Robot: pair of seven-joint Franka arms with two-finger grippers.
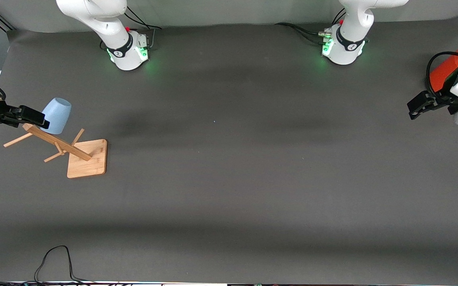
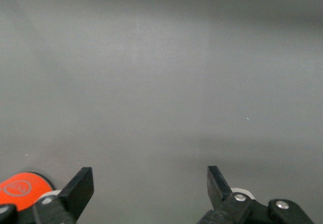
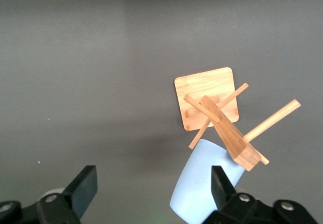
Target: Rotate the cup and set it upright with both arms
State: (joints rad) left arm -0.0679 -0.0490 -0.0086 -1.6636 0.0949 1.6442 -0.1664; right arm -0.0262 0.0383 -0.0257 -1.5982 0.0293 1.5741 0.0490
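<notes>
The front view alone takes in the whole grey table (image 1: 229,190), with a black cable (image 1: 56,262) looping at its nearest edge. Farther in, toward the right arm's end, stands a wooden mug tree (image 1: 76,153) with a square base, a slanted-looking post and thin pegs. The small pale-blue matte tumbler (image 1: 57,115), tapered and handleless, hangs mouth-down and tilted on one of the upper pegs, its narrower base uppermost.

The right gripper (image 1: 34,117) hovers just beside the tumbler at the rack's top, jaws spread and empty. Only the right wrist view shows how close: it looks down the rack's post onto the wooden base (image 3: 207,98), with the tumbler (image 3: 202,183) just inside one black fingertip (image 3: 222,186) of the right gripper (image 3: 154,183), and the other fingertip well clear of it. Whether that fingertip touches the tumbler cannot be told.

At the left arm's end, the left gripper (image 1: 420,105) hangs over the table's edge, well apart from the tumbler, and waits. Beside it lies a large orange-red can (image 1: 445,69), partly hidden by the arm. The left wrist view shows the left gripper (image 2: 150,188) with jaws wide and nothing between them, over bare grey surface, and the can's orange end (image 2: 20,187) beside one fingertip.
</notes>
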